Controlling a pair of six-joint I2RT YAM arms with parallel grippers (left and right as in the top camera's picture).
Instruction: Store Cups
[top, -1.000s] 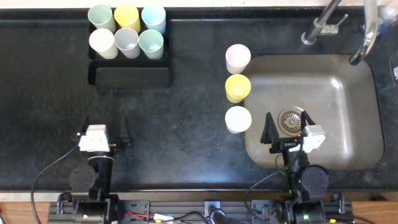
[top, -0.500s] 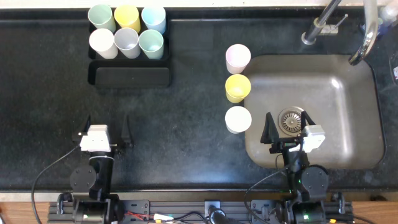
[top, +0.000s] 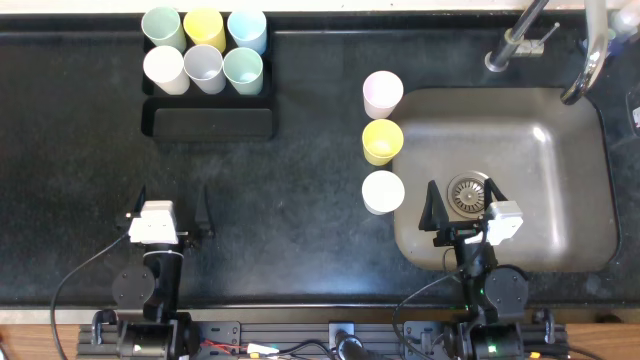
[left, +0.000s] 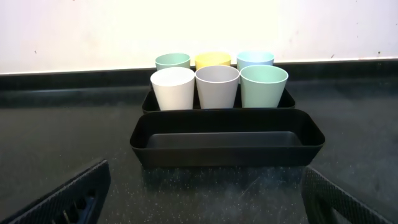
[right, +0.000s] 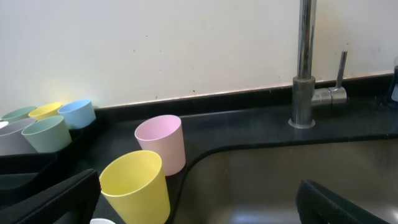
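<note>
At the far left of the surface (top: 300, 200) stands a black tray (top: 150, 122) with two long compartments side by side. Six cups (top: 205, 64) stand upright in the rear compartment in two rows of three: green, yellow and blue behind; white, grey and green in front. The front compartment faces the left arm.

Three more cups stand upright in a close line on the surface, just beside the left rim of the sink (top: 540, 150). A pink cup (top: 382, 92) is farthest back, a yellow cup (top: 382, 140) is in the middle, and a white cup (top: 382, 191) is nearest the arms. A tap (top: 520, 35) rises behind the sink.

The left gripper (top: 172, 197) hangs over the surface, well apart from the tray and pointing at it. Its fingers (left: 68, 199) are spread wide with nothing between them. The right gripper (top: 462, 200) is over the sink's near left part, near the white cup, and its fingers (right: 50, 199) are likewise spread wide around nothing.
</note>
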